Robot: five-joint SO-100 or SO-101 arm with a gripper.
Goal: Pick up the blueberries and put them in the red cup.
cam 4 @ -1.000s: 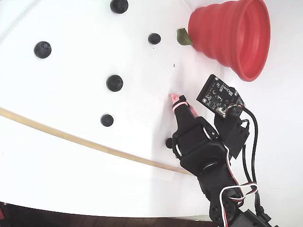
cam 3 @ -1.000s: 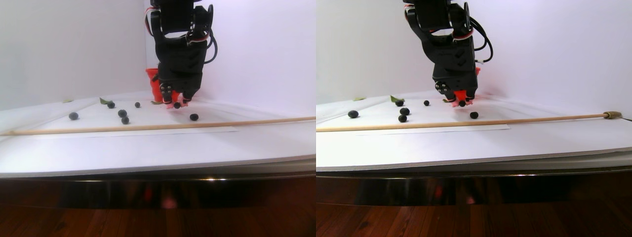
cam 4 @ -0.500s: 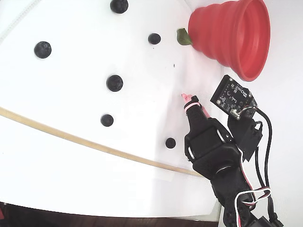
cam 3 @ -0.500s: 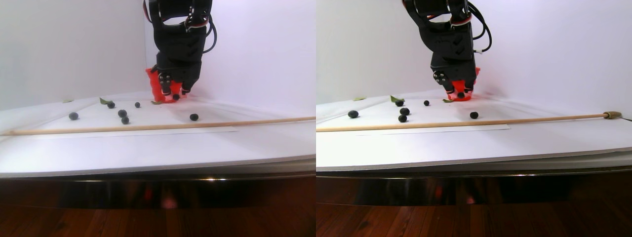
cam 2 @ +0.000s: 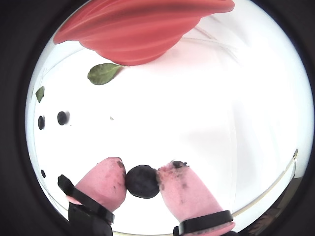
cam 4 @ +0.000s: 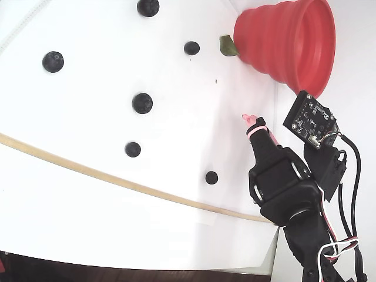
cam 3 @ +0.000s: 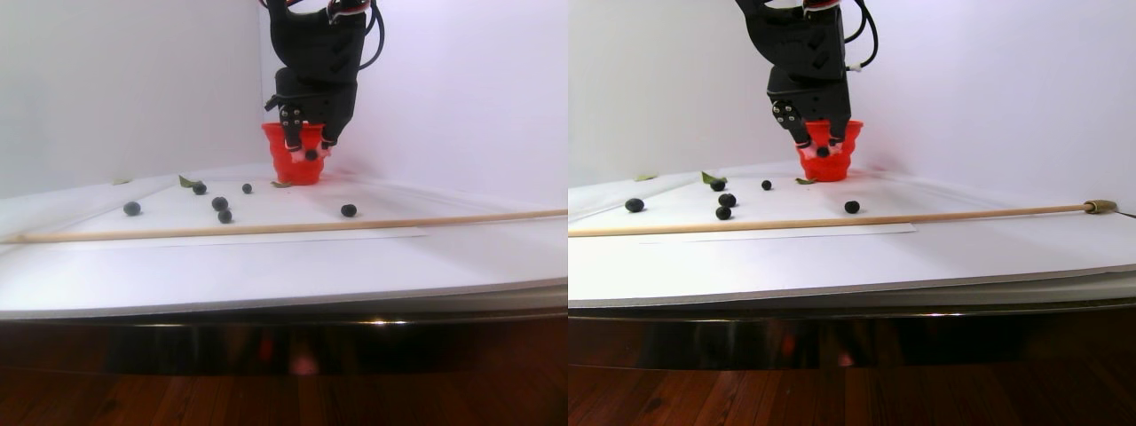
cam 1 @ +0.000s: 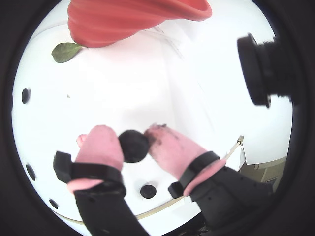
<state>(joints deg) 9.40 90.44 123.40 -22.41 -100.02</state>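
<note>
Held blueberry (cam 2: 142, 181): one dark round berry, sitting pinched between the two pink fingertips (cam 2: 106, 183) of the gripper (cam 1: 134, 146), clear of the table so it can be carried without rolling.

Gripper: clamping the berry from both sides; in the stereo pair view it is hanging in front of the red cup (cam 3: 293, 166), at about the cup's mid-height, presumably rising to clear the lip before release.

Red cup (cam 4: 286, 42): ribbed, wide rim, standing in the far corner, just ahead of the gripper in both wrist views.

Loose blueberries (cam 4: 142, 103): six lying scattered and well apart on the white table (cam 4: 88, 217), awaiting collection.

Green leaf (cam 4: 225, 46): lying beside the cup's base, not for picking.

Wooden stick (cam 3: 266, 228): lying across the table, nearer the camera than the berries.
</note>
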